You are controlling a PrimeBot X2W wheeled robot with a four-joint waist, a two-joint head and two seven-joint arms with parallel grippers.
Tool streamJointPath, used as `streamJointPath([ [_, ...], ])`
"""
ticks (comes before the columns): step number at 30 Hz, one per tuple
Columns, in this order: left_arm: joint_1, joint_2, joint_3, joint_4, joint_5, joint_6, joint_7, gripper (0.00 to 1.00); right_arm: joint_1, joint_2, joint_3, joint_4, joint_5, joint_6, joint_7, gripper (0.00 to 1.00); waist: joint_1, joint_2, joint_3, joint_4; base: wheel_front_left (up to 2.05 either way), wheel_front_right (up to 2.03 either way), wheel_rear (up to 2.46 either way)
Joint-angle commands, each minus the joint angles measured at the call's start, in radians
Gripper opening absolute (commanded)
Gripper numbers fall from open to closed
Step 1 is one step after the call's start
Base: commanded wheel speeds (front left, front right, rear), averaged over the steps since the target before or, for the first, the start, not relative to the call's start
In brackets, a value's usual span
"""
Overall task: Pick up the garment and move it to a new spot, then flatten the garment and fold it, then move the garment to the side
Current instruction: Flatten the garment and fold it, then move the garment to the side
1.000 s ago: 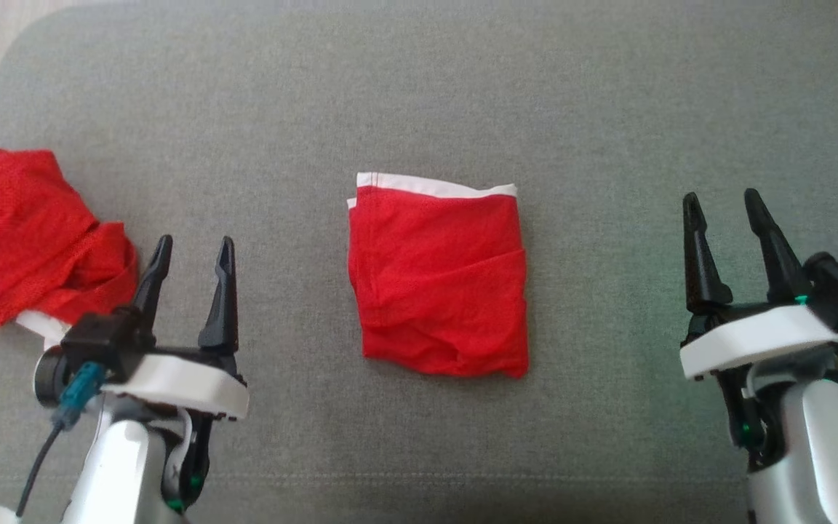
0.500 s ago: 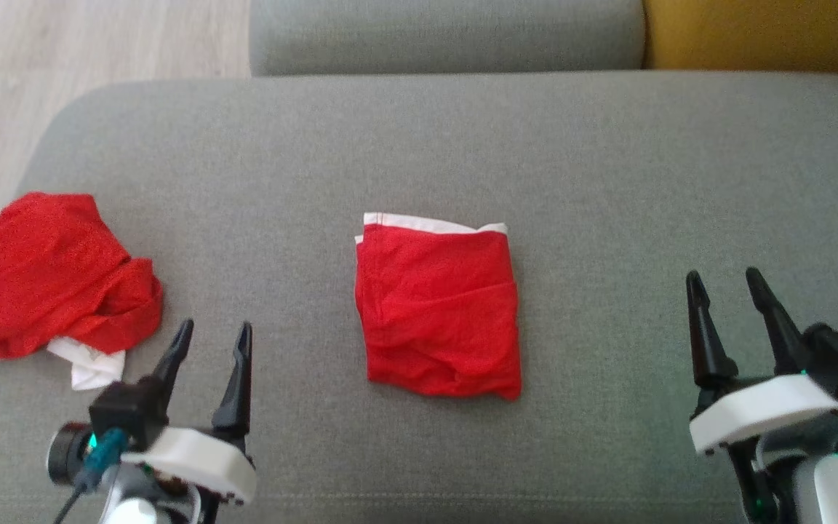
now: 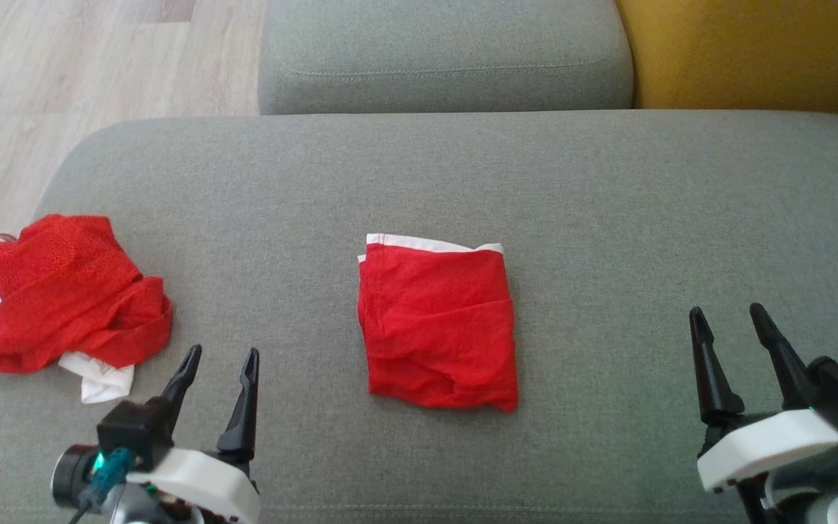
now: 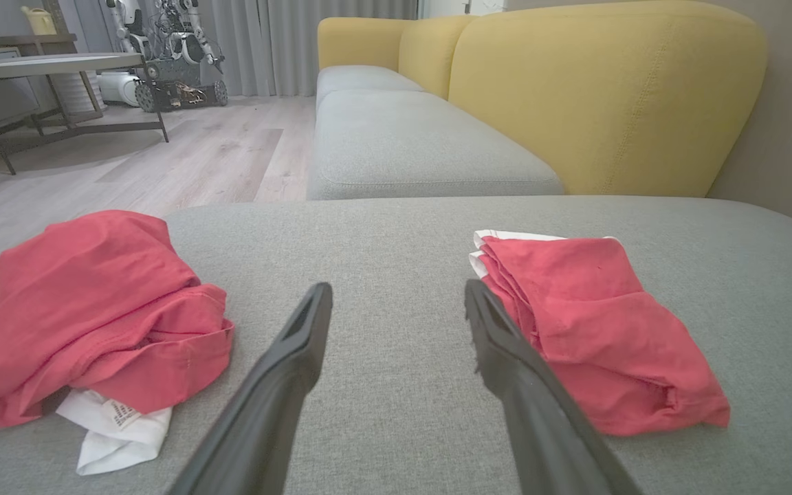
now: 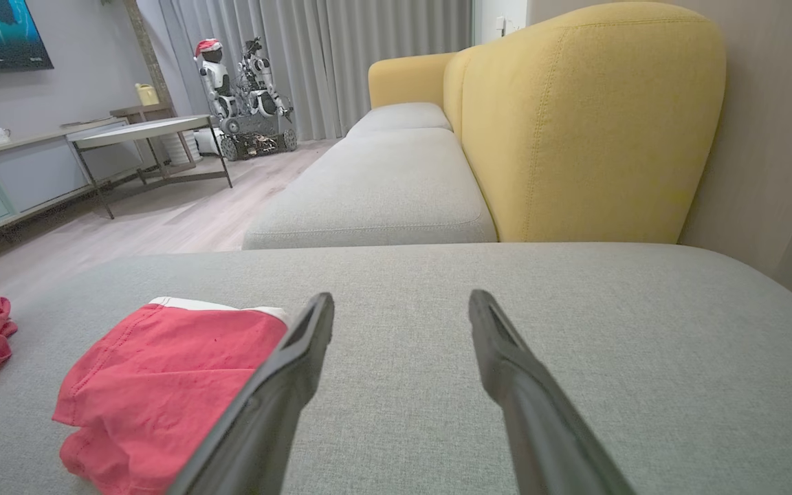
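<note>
We see the folded red garment [image 3: 437, 327] lying flat in the middle of the grey sofa seat [image 3: 608, 189], a white band along its far edge. Our left tool [image 3: 222, 353] hovers over the near left of the seat, fingers apart and holding nothing. It sits between the folded piece on its right and a crumpled red garment [image 3: 73, 295] on its left. That heap lies near the seat's left edge, with white fabric showing beneath it. Our right tool [image 3: 726, 311] hangs over the near right, well apart from the folded garment, fingers likewise spread and empty. Beyond the seat are another grey cushion [image 3: 441, 51], a yellow backrest [image 3: 746, 51] at far right and wooden floor [image 3: 62, 65] at far left.
</note>
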Motion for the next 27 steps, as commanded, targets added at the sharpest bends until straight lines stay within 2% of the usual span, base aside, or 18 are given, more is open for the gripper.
streamJointPath([
  [1, -0.039, 0.017, 0.038, -0.039, -0.009, 0.007, 0.001, 1.00, -0.023, -0.006, 0.024, -0.043, 0.002, -0.001, 0.000, 1.00, 0.0001, -0.0001, 0.001, -0.001, 0.00, 0.00, 0.00],
  [27, -0.060, 0.025, 0.032, -0.039, -0.028, 0.024, -0.010, 1.00, -0.034, -0.006, 0.030, -0.023, 0.023, -0.001, -0.007, 1.00, 0.0001, -0.0001, 0.014, 0.002, 0.00, 0.00, 0.00],
])
